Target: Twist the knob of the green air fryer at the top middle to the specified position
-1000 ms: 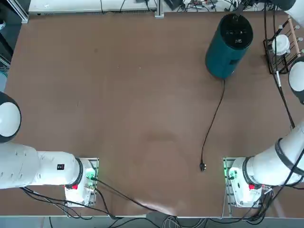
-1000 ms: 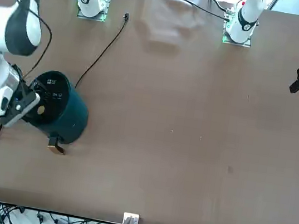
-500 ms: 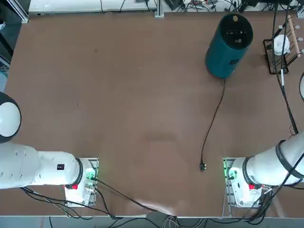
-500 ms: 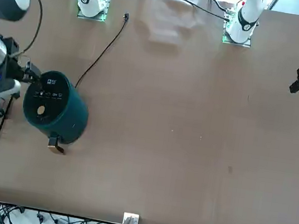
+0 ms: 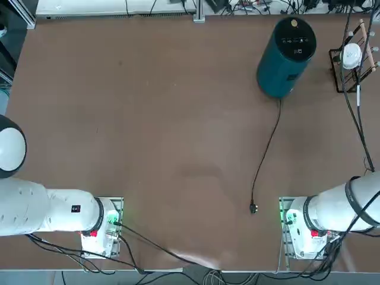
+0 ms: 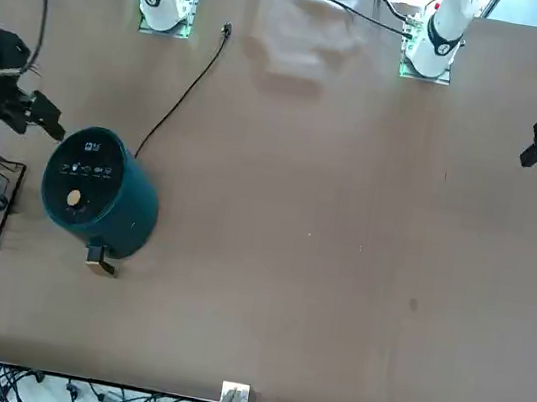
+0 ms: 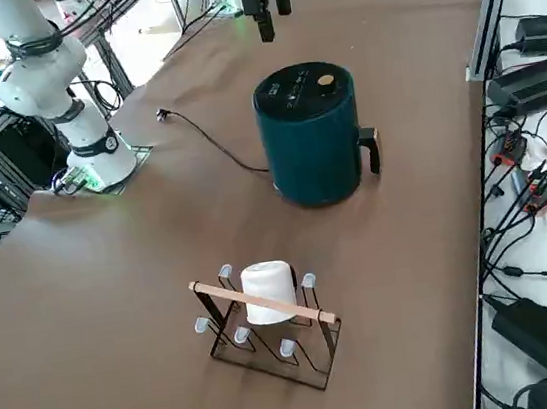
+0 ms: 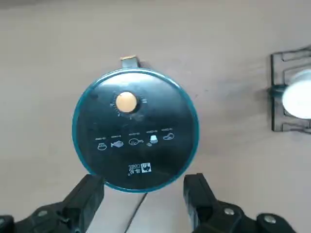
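The green air fryer (image 5: 284, 56) stands upright at the table's far side, right of centre, also visible in the front view (image 6: 111, 206) and the right side view (image 7: 311, 144). Its tan knob (image 8: 126, 102) sits uncovered on the black top, seen too in the top view (image 5: 293, 24) and the front view (image 6: 73, 198). My right gripper (image 8: 144, 193) hovers open high above the fryer, off the knob, on the cord side of the lid, holding nothing. In the front view the right gripper (image 6: 43, 117) hangs beside the fryer. It touches nothing.
A wire rack (image 5: 355, 71) with a white cup (image 5: 351, 54) stands to the fryer's right. The black power cord (image 5: 268, 145) runs toward me to its plug (image 5: 253, 208). The fryer's handle (image 7: 372, 148) points to the far edge.
My right gripper has pulled away from the fryer's top, rising and drawing back, so the knob is now uncovered. The fryer has stayed put.
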Robot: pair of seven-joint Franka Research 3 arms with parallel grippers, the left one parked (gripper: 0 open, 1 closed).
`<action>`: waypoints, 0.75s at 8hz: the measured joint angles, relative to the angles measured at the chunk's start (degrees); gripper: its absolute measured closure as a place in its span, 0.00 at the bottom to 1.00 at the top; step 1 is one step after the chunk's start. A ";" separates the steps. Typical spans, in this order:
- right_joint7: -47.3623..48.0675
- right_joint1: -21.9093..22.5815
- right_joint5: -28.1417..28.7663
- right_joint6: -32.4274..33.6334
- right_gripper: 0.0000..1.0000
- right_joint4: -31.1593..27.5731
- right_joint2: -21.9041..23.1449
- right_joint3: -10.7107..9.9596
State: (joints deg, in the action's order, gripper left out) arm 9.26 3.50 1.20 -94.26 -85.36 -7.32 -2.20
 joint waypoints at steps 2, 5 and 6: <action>1.06 -1.36 0.01 0.19 0.00 0.01 0.38 -1.29; -0.22 -2.38 0.02 1.86 0.00 0.54 1.45 -1.72; -2.30 -3.05 0.03 4.13 0.00 0.54 2.15 -2.00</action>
State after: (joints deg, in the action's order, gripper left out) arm 6.96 0.45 1.24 -90.13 -84.82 -5.17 -4.20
